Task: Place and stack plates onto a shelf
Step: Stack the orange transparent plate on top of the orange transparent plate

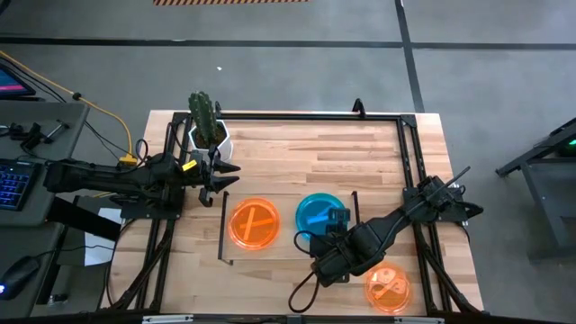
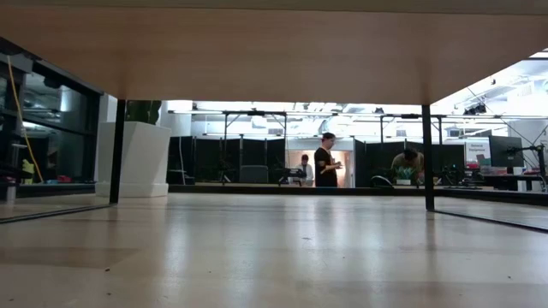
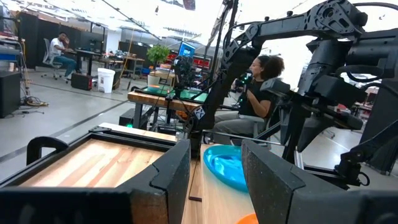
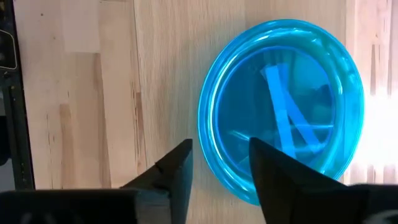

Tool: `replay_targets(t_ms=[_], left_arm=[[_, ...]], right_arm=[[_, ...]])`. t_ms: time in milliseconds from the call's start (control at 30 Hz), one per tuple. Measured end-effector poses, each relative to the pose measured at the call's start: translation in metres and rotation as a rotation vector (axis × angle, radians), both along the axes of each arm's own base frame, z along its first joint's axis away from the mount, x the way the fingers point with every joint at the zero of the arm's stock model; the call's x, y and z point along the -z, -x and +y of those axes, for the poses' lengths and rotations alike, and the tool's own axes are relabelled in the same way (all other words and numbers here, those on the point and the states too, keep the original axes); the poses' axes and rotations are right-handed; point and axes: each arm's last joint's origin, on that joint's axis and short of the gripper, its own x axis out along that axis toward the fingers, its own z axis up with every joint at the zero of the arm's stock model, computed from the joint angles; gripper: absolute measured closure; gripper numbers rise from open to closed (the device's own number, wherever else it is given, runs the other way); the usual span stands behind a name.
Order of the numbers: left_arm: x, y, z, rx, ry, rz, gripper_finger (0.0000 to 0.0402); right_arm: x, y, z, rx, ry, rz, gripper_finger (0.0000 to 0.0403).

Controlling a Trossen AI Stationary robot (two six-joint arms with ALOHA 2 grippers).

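A teal-blue plate (image 1: pixel 317 212) lies flat on the right half of the shelf (image 1: pixel 283 245), and an orange plate (image 1: pixel 255 223) lies on its left half. My right gripper (image 4: pixel 221 165) points steeply down over the teal-blue plate's near rim, open, one finger on either side of the rim line; I see no touch. My left gripper (image 1: pixel 232 177) hangs open and level beside the cactus pot, holding nothing. Another orange plate (image 1: pixel 387 288) rests on the tabletop near the front right.
A white cactus pot (image 1: pixel 209 135) stands at the table's far left corner. Thin black rails (image 1: pixel 223 227) bound the shelf's short ends, and black frame bars (image 1: pixel 409 153) run along the table's edges. Bare wood lies behind the shelf. People show in the room beyond.
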Motion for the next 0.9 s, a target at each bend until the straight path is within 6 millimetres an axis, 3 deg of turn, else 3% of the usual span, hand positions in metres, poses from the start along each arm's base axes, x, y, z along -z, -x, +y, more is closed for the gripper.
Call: replay_targets(t_ms=[300, 533, 767, 900], left_arm=[[0.001, 0.000, 0.000, 0.000, 0.000, 0.009, 0.0266], [0.001, 0.000, 0.000, -0.001, 0.000, 0.015, 0.0266], [0.000, 0.000, 0.000, -0.001, 0.000, -0.002, 0.0266], [0.000, 0.000, 0.000, -0.001, 0.000, 0.000, 0.0266]], right_arm=[[0.000, 0.007, 0.011, -0.027, -0.038, 0.021, 0.0242], [-0.006, 0.025, 0.029, -0.069, 0.050, -0.068, 0.0242], [-0.055, 0.055, 0.004, 0.049, 0.055, -0.301, 0.0242], [-0.053, 0.083, -0.020, 0.115, 0.094, -0.323, 0.0242]])
